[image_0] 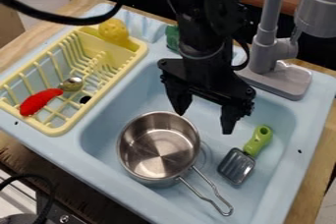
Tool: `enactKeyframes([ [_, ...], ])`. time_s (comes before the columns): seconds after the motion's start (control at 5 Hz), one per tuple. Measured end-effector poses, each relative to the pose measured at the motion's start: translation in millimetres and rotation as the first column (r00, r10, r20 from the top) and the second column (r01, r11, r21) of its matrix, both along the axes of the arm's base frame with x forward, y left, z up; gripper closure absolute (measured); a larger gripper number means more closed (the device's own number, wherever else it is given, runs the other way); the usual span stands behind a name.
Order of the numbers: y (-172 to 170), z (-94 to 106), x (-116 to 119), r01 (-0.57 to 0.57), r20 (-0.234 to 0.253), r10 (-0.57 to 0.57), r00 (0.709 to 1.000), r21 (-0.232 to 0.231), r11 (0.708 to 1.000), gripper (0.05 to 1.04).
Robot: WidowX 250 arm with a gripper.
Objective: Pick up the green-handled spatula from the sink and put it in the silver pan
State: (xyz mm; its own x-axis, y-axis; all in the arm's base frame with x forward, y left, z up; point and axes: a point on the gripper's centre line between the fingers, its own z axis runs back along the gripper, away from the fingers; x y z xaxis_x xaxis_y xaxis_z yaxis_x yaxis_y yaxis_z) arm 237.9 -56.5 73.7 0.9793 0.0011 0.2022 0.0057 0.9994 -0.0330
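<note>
Metal pot (159, 148) in blue sink basin (263, 209), left of the green-handled spatula (245, 154), wire handle pointing near-right. Black gripper (205, 122) hangs fingers-down just above the pot's far-right side, jaws spread apart with nothing between, arm (209, 19) coming down from the far edge. Yellow dish rack (60, 130) at left holds a red-handled spoon (42, 101).

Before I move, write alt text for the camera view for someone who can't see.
Open black gripper over a light-blue sink, where a steel pot and a green-handled spatula lie side by side. A yellow dish rack holding a red-handled spoon is at the picture's left, a grey faucet at its upper right.
</note>
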Motion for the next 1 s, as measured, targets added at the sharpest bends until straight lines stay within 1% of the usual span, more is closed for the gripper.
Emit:
enactKeyframes([
  [0.2, 0, -5.5, -3, -0.001, -0.023, 0.001, 1.000, 0.004, 1.000, 0.084],
  [0.4, -10, -11.4, 1, -0.008, -0.025, 0.007, 1.000, -0.006, 1.000, 0.084],
  [0.6, -21, -17.4, 12, 0.032, 0.005, -0.032, 0.999, -0.079, 0.996, 0.085],
  [0.8, -26, -27.7, 24, 0.062, 0.042, -0.060, 0.997, -0.048, 0.997, 0.084],
  [1.0, -35, -38.4, 31, 0.091, 0.088, -0.090, 0.992, -0.005, 0.996, 0.084],
])
